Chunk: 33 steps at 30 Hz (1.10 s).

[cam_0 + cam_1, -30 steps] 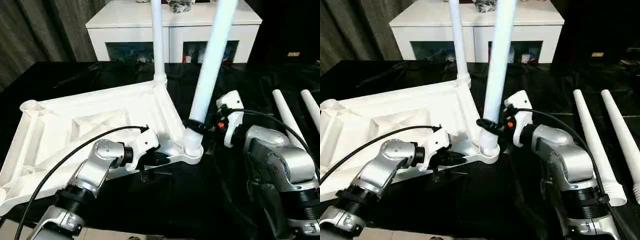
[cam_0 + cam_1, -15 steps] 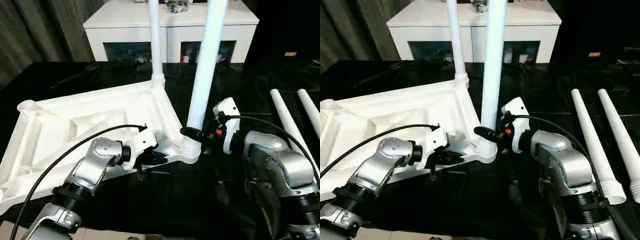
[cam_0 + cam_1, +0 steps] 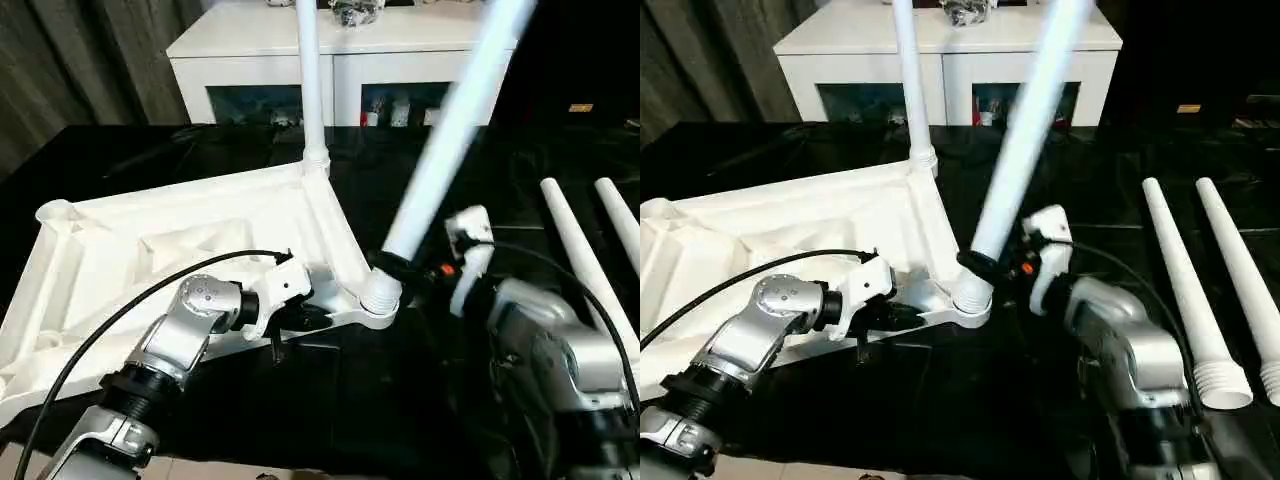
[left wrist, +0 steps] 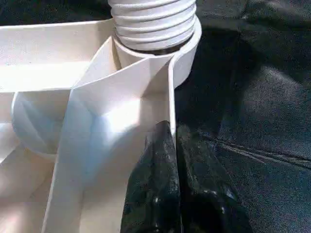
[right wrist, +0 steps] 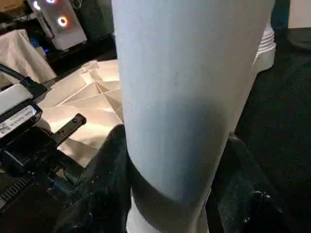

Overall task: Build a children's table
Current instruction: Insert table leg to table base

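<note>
Right fingers (image 5: 104, 194) are clamped around the base of a white leg (image 3: 450, 140), just above the corner socket (image 3: 380, 296) where its ribbed end sits. That leg leans hard toward one o'clock, well off vertical. The right gripper (image 3: 400, 268) sits just at three o'clock of the socket. Left fingers (image 4: 160, 194) are pressed together, pinching the thin rim of the tabletop (image 3: 180, 240) at eight o'clock of that same socket. The tabletop lies underside up on the black desk (image 3: 330, 400). A second leg (image 3: 310, 80) stands upright in the far corner at twelve o'clock. Two spare legs (image 3: 1185, 270) lie flat at three o'clock.
</note>
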Motion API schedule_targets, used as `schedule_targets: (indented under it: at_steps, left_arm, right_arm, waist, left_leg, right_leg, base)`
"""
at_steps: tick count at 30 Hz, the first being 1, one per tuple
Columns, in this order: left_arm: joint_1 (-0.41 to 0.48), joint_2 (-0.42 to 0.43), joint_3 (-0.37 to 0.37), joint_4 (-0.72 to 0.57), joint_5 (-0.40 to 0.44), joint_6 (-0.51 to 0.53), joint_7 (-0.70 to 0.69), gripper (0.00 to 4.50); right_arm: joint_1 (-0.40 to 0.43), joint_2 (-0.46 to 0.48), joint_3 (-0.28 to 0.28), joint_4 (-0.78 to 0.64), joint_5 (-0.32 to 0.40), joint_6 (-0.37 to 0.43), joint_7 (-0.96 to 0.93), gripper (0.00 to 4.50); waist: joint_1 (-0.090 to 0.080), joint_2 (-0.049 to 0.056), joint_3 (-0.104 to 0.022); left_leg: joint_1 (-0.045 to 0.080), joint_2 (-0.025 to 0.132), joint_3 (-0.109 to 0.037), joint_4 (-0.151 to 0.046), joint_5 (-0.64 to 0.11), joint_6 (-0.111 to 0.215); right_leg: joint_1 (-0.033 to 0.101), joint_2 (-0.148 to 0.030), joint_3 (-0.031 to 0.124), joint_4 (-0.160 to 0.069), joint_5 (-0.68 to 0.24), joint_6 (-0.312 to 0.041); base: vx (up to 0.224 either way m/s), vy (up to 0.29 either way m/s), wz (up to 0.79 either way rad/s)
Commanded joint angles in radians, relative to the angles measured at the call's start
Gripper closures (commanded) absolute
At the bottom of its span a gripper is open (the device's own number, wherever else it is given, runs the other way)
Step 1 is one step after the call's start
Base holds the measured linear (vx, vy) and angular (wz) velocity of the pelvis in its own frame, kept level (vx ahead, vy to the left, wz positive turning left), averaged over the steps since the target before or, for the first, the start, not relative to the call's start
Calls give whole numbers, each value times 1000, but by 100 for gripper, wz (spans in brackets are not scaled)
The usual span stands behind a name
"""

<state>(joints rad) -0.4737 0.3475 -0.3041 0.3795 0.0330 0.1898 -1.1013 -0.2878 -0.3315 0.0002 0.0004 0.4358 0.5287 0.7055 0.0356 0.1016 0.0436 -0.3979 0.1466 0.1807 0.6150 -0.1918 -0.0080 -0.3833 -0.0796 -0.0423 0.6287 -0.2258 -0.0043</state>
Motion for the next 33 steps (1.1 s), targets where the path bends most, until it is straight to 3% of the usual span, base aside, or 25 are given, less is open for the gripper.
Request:
schedule_targets:
  at_steps: [1, 4, 6, 8, 11, 12, 13, 14, 15, 17, 18, 23, 27, 31, 33]
  left_arm:
    - [0, 18, 6, 13, 5, -10, 19, 450]
    - [-1, 16, 5, 19, 6, -16, 27, 450]
    - [-4, 15, 5, 23, 6, -19, 30, 450]
    - [-6, 15, 3, 27, 8, -20, 31, 450]
    - [-8, 14, -2, 30, 12, -21, 33, 450]
    - [-9, 12, -4, 30, 11, -21, 35, 450]
    - [-9, 12, -4, 30, 11, -21, 35, 450]
    - [-7, 14, -6, 29, 13, -24, 37, 450]
    - [-5, 15, -8, 28, 14, -25, 38, 450]
    - [-1, 17, -9, 25, 15, -26, 39, 450]
    - [1, 18, -8, 22, 15, -25, 38, 450]
    - [2, 26, -10, 20, 17, -23, 36, 450]
    - [3, 31, -13, 16, 19, -21, 35, 450]
    - [4, 37, -17, 14, 24, -20, 36, 450]
    - [4, 41, -22, 15, 26, -15, 31, 450]
  right_arm:
    - [37, -10, 27, -18, -34, -7, 4, 268]
    - [83, -31, 70, -59, -85, -54, 6, 268]
    - [101, -49, 105, -86, -121, -79, -1, 268]
    - [101, -62, 140, -101, -147, -77, 0, 268]
    - [83, -73, 187, -108, -168, -55, 12, 268]
    - [74, -76, 202, -107, -175, -45, 20, 268]
    - [74, -76, 202, -107, -175, -45, 20, 268]
    - [63, -81, 216, -102, -178, -31, 31, 268]
    - [55, -85, 226, -99, -180, -22, 39, 268]
    - [27, -97, 253, -86, -165, 28, 76, 268]
    - [17, -99, 261, -76, -164, 40, 87, 268]
    - [-45, -63, 250, 40, -160, 56, 92, 268]
    - [-50, -59, 244, 87, -163, 51, 96, 268]
    - [-39, -62, 246, 79, -163, 51, 98, 268]
    - [-35, -59, 244, 75, -162, 51, 100, 268]
  waist:
    - [5, 1, -63]
    - [5, -2, -64]
    - [5, 2, -61]
    - [2, 0, -58]
    - [0, -3, -53]
    - [-2, -13, -52]
    - [-1, -8, -52]
    - [-2, -19, -52]
    - [0, -14, -52]
    - [-1, -22, -51]
    - [0, -17, -50]
    - [-3, -27, -54]
    - [-4, -36, -49]
    - [-2, -36, -50]
    - [-2, -30, -51]
  left_leg:
    - [27, 81, -38, -84, -205, 29]
    - [28, 81, -39, -86, -210, 30]
    - [28, 81, -40, -87, -232, 26]
    - [27, 80, -40, -90, -255, 19]
    - [30, 81, -42, -95, -297, 5]
    - [30, 82, -41, -96, -305, 4]
    - [31, 82, -43, -96, -310, 1]
    - [31, 82, -41, -96, -308, 1]
    - [31, 81, -43, -96, -306, 2]
    - [31, 81, -43, -98, -303, 2]
    - [35, 82, -42, -97, -309, -2]
    - [33, 80, -41, -98, -291, -4]
    - [37, 82, -41, -104, -341, -23]
    - [39, 82, -42, -106, -351, -34]
    - [39, 82, -43, -107, -350, -37]
  right_leg:
    - [38, -80, 39, -70, 28, -254]
    - [38, -77, 39, -70, 30, -247]
    - [39, -79, 40, -73, -8, -239]
    - [38, -78, 40, -78, -52, -231]
    - [35, -80, 44, -85, -153, -219]
    - [33, -79, 45, -88, -168, -215]
    - [33, -80, 45, -86, -180, -213]
    - [32, -79, 46, -89, -187, -208]
    - [33, -81, 47, -87, -191, -208]
    - [33, -80, 47, -88, -215, -205]
    - [29, -81, 48, -91, -223, -203]
    - [31, -80, 48, -86, -146, -223]
    - [29, -80, 48, -95, -228, -206]
    - [27, -81, 50, -98, -244, -195]
    - [27, -80, 50, -96, -228, -197]
  base:
    - [0, 0, 0]
    - [0, 0, 0]
    - [0, 0, 0]
    - [0, 0, 0]
    - [0, 0, 0]
    - [0, 0, 0]
    - [0, 0, 0]
    - [0, 0, 0]
    - [0, 0, 0]
    - [0, 0, 0]
    - [0, 0, 0]
    - [0, 0, 0]
    - [0, 0, 0]
    - [0, 0, 0]
    - [0, 0, 0]
